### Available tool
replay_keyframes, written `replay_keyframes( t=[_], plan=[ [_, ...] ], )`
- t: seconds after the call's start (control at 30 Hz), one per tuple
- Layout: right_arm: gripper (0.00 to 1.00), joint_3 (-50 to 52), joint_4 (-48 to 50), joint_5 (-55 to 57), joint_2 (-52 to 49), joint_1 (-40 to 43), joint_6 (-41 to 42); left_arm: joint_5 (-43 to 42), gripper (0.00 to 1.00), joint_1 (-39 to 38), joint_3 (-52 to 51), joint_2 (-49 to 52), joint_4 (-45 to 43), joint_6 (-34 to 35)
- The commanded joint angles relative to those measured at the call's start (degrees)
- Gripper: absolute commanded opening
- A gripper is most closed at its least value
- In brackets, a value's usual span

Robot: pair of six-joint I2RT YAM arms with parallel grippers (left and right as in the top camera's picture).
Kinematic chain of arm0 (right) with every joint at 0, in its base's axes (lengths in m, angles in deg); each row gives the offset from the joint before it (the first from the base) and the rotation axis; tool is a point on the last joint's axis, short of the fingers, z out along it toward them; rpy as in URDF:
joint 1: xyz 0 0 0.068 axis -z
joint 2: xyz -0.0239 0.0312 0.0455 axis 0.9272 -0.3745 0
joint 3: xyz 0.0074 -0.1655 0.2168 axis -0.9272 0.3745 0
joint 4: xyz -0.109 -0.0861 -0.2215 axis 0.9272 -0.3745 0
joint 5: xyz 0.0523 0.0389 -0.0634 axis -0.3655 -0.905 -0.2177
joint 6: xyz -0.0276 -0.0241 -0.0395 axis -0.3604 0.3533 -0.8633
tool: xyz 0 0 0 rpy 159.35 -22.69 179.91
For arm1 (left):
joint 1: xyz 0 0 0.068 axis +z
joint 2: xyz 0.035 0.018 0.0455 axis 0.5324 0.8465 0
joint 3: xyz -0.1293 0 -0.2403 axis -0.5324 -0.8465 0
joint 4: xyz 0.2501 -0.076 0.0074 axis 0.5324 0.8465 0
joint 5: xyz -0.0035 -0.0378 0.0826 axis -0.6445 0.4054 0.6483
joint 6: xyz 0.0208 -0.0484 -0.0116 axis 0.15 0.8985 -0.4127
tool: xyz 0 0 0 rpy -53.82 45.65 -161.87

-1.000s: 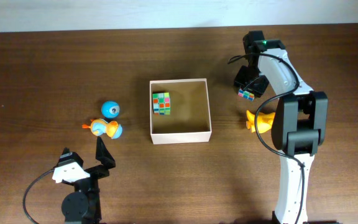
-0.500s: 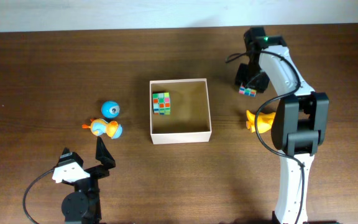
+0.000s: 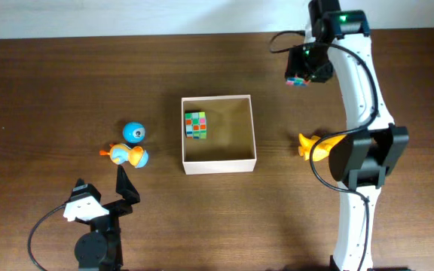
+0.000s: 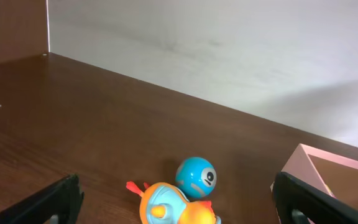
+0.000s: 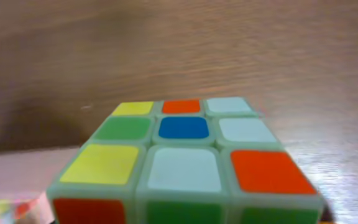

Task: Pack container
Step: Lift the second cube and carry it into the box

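The container point(image 3: 252, 128) is a shallow white-walled square box at the table's centre, with one colour cube point(image 3: 195, 125) lying in its left half. My right gripper point(image 3: 301, 75) is shut on a second colour cube point(image 3: 297, 80), held in the air behind and to the right of the container. That cube point(image 5: 185, 162) fills the right wrist view and hides the fingers. My left gripper point(image 3: 102, 184) stands wide open near the front left. Its dark fingers point(image 4: 55, 200) frame an orange-and-blue duck toy point(image 4: 173, 206) and a blue ball point(image 4: 196, 177).
A yellow duck point(image 3: 315, 146) lies right of the container, beside the right arm's middle joint. The blue ball point(image 3: 134, 132) and the orange-and-blue duck toy point(image 3: 129, 156) lie left of the container. The container's corner point(image 4: 328, 168) shows at the right of the left wrist view.
My right arm has carried the cube up and toward the back of the table, away from the yellow duck. The left arm and the other toys have not moved.
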Motion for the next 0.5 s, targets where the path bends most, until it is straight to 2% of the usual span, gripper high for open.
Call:
replay_keyframes(
  t=[0.0,0.23,0.47],
  plan=[
    [0.50,-5.3,-3.3,-12.6,0.5,-0.8,-6.0,0.4,0.99,0.3,-0.4,-0.5,-0.1,-0.9],
    [0.50,-7.0,-8.3,-24.3,0.6,-5.3,-14.9,0.4,0.99,0.3,-0.4,-0.5,-0.1,-0.9],
    [0.50,-7.0,-10.7,-24.4,0.6,-12.3,-17.6,0.4,0.99,0.3,-0.4,-0.5,-0.1,-0.9]
  ],
)
